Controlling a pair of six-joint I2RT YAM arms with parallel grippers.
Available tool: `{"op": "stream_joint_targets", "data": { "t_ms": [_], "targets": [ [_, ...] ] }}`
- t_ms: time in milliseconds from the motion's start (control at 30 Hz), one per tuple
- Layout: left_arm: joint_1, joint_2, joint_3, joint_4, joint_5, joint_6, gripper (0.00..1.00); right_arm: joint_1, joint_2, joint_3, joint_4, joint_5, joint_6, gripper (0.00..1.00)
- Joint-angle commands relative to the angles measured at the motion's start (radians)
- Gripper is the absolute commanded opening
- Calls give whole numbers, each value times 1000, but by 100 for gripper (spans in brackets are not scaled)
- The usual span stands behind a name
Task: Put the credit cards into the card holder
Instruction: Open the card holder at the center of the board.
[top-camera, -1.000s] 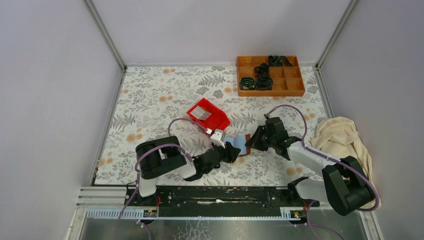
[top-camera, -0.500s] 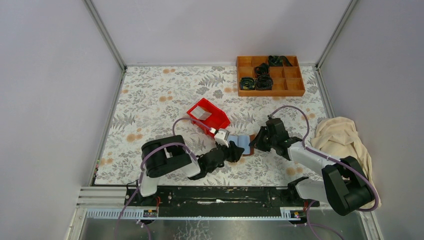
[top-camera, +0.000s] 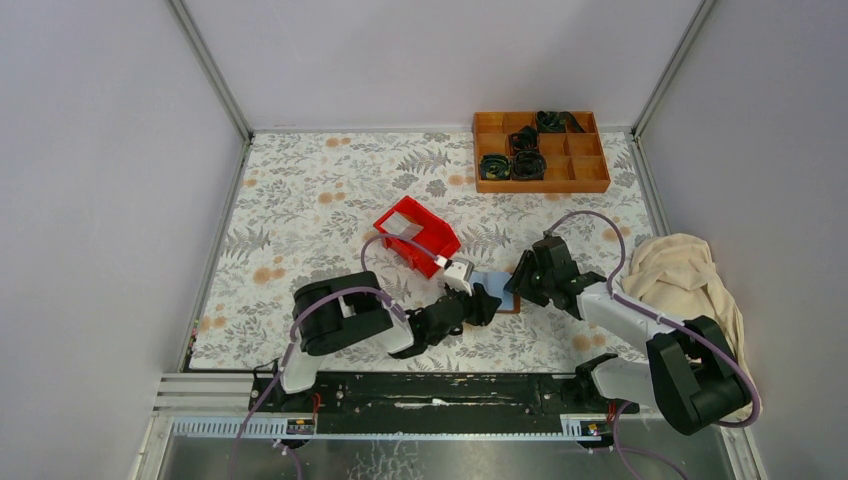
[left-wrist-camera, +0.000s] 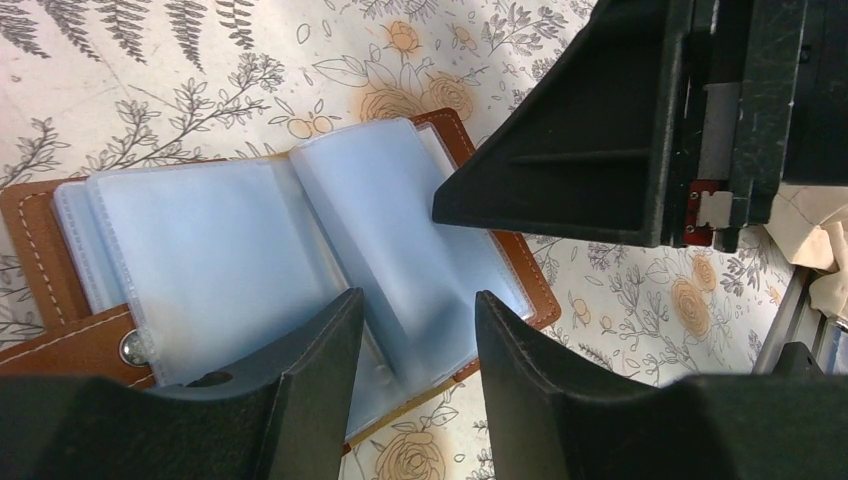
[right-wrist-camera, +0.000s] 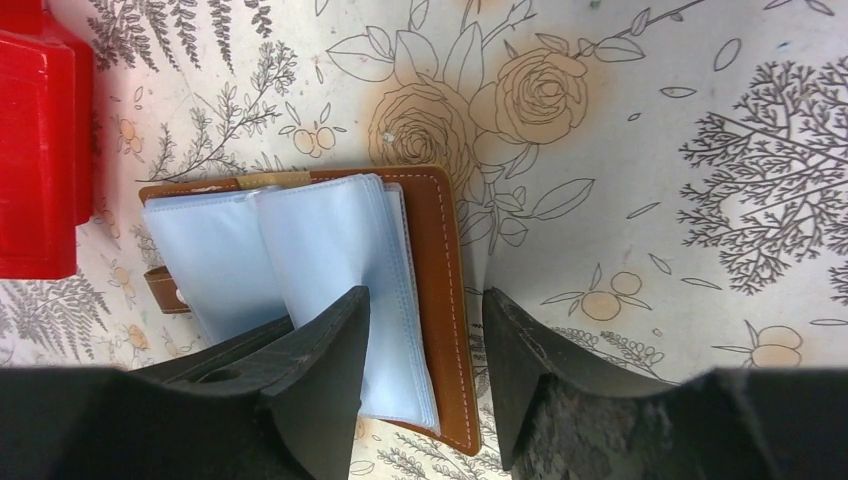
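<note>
Card holder: open flat, sleeves up, tabletop centre toward near edge.
Left gripper: jaws parted astride one raised clear sleeve.
Right gripper: jaws parted over brown cover, nothing held.
Advice: pin cover, spread one pocket mouth before loading.

Floral-patterned table, open brown card holder, red bin, orange compartment tray, cream cloth
</note>
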Motion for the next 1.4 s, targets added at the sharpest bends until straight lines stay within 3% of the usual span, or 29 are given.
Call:
{"op": "stream_joint_targets", "data": {
  "t_ms": [0, 500, 767, 933, 1067, 1367],
  "targets": [
    [-19, 38, 31, -138, -17, 9, 52, -4, -12, 46, -72, 75, -31, 53],
    [-42, 108, 179, -422, -48, 10, 51, -5, -85, 163, -216, 211, -130, 55],
    [-44, 126, 191, -462, -45, -1, 51, -2, -69, 202, -203, 172, -173, 55],
    [-44, 130, 194, -459, -40, -1, 51, -1, -28, 209, -158, 94, -174, 42],
    [-46, 130, 194, -457, -38, 3, 51, -1, 25, 198, -100, 37, -159, 23],
    [-47, 123, 181, -452, -38, 13, 51, -2, 152, 147, 53, -95, -106, 15]
  ]
}}
